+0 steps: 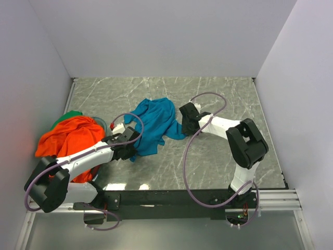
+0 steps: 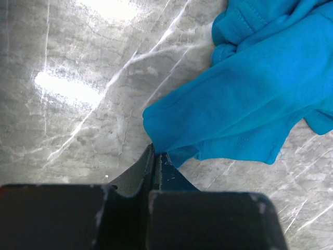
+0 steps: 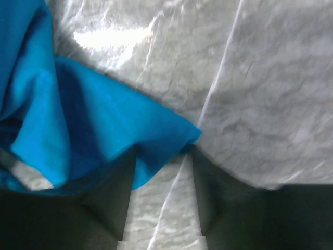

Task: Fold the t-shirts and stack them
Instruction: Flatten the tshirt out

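- The teal shirt [image 1: 156, 125] lies crumpled at the centre; the orange shirt [image 1: 70, 138] is heaped at nine o'clock, with a green shirt [image 1: 67, 115] behind it
- The left gripper [image 2: 156, 159] is clamped on the teal hem at the shirt's seven o'clock
- The right gripper [image 3: 164, 161], at three o'clock, stands parted; a cloth corner crosses the gap
- Risk: that corner sits shallow; the jaws may close on nothing, or the thin left pinch may slip under pull

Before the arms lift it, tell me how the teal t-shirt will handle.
The teal t-shirt will probably hang limp, since it lies crumpled in soft folds. It is likely light: the cloth looks thin where the left hand pinches its edge. It may slide easily on the glossy marble table.
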`<state>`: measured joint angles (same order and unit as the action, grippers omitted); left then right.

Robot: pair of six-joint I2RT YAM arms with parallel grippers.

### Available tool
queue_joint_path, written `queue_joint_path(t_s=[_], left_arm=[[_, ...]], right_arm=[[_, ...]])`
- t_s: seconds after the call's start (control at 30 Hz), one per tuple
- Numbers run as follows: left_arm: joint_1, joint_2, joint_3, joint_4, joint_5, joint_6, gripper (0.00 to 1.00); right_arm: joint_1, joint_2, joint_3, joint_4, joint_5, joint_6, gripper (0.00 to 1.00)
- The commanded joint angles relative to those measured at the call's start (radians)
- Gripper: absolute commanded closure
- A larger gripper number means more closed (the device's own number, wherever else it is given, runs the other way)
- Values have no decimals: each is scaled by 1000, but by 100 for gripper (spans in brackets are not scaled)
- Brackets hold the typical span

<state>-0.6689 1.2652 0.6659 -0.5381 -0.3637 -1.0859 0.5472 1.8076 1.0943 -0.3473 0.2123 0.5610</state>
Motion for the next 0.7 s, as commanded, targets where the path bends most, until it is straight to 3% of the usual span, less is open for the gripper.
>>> queue_joint_path(t_s=[0.0,0.2,0.23,0.27,0.67], left_arm=[[6,2,8,18,-9,1,99],[17,-6,27,0,-38,7,99],[20,-10,26,6,-41,9,99],[25,-13,26,10,-41,14,99],[124,-81,81,26,-47,109,99]], right_arm=[[-1,41,35,48,22,2,56],[0,52,39,76,26,-15,70],[2,42,36,85,24,-19,77],[2,39,38,97,19,-38,100],[3,-188,4,134,111,-99,100]])
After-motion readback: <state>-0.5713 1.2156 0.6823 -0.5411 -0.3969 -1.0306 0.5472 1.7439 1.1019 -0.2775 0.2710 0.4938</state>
